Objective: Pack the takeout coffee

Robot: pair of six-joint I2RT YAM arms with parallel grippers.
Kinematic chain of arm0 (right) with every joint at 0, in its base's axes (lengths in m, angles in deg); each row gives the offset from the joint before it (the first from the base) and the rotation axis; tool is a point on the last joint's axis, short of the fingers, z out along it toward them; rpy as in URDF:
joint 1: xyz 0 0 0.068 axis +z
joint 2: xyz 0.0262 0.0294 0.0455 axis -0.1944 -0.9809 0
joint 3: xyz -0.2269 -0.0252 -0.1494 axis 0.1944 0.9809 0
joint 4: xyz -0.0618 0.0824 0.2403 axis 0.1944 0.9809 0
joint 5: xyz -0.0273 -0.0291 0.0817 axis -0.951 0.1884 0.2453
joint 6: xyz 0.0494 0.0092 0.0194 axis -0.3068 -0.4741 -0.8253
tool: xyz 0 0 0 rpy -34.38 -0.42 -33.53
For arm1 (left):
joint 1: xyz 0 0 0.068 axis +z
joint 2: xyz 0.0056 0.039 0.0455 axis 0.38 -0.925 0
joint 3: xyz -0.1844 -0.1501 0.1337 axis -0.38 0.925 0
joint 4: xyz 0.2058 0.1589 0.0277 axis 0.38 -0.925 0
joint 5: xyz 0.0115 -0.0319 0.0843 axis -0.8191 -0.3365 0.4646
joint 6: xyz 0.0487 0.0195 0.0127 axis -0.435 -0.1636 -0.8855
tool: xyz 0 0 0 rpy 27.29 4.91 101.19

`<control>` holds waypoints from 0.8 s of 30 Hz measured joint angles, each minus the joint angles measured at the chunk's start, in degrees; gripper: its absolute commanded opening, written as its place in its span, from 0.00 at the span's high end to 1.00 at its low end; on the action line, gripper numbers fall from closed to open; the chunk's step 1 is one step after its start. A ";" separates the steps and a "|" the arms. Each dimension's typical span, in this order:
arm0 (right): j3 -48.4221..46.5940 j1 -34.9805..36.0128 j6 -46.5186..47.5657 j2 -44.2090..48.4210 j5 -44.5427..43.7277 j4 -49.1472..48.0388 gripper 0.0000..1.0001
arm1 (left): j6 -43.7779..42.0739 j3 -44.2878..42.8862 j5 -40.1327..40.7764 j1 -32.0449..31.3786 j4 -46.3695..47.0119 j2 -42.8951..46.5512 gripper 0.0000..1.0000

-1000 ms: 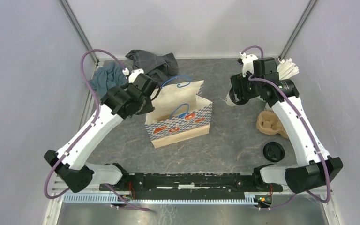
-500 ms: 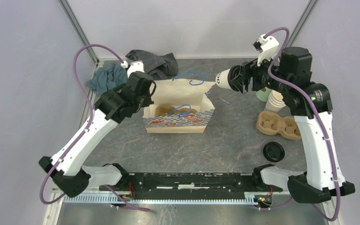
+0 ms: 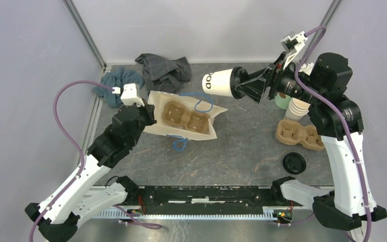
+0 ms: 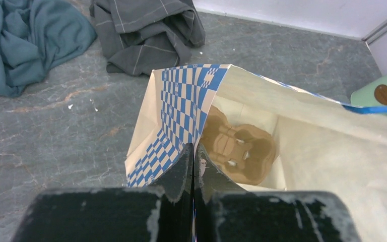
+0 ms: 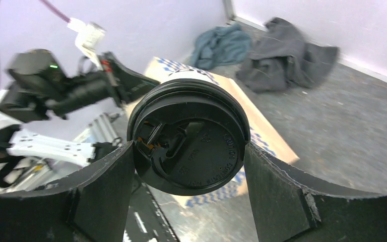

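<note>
The takeout coffee (image 3: 220,82), a cream paper cup with a black lid (image 5: 189,143), hangs on its side in the air, base pointing left, just right of the bag. My right gripper (image 3: 242,84) is shut on it, one finger on each side of the lid's rim (image 5: 187,151). The paper bag (image 3: 204,132), cream with a blue checked outside (image 4: 181,111), gapes open and leans. A brown cup carrier (image 3: 184,115) lies inside it (image 4: 239,151). At the bag's left, my left gripper (image 3: 146,113) is shut on the rim (image 4: 194,151).
A second brown carrier (image 3: 300,135) and a loose black lid (image 3: 294,163) lie at the right. A stack of lidless cups (image 3: 296,108) and a mint-green cup (image 3: 282,101) stand behind my right arm. Teal cloth (image 3: 116,83) and grey cloth (image 3: 164,68) lie at the back left.
My left gripper closed on the bag's rim and rose a little, tipping the bag open. My right arm lifted the coffee and carried it left toward the bag.
</note>
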 measured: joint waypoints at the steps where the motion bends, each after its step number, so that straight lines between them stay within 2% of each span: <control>1: 0.61 0.63 -1.49 0.31 0.79 -1.44 0.27 | -0.09 1.92 -0.37 0.00 1.11 1.07 0.98; 5: 1.31 5.20 -5.88 0.37 2.43 -5.90 0.28 | -0.11 5.84 -1.31 0.00 3.54 3.58 0.98; 12: 1.33 21.14 -8.96 -1.92 -0.74 -9.35 0.29 | -0.09 10.40 -2.69 0.00 7.65 7.52 0.98; 18: 0.70 30.75 -8.44 -4.74 -6.86 -8.90 0.30 | -0.09 13.57 -2.82 0.00 9.57 10.60 0.98; 24: -4.81 40.98 -4.52 -10.19 -16.22 -3.65 0.31 | -0.09 14.12 -2.84 0.00 9.70 11.26 0.98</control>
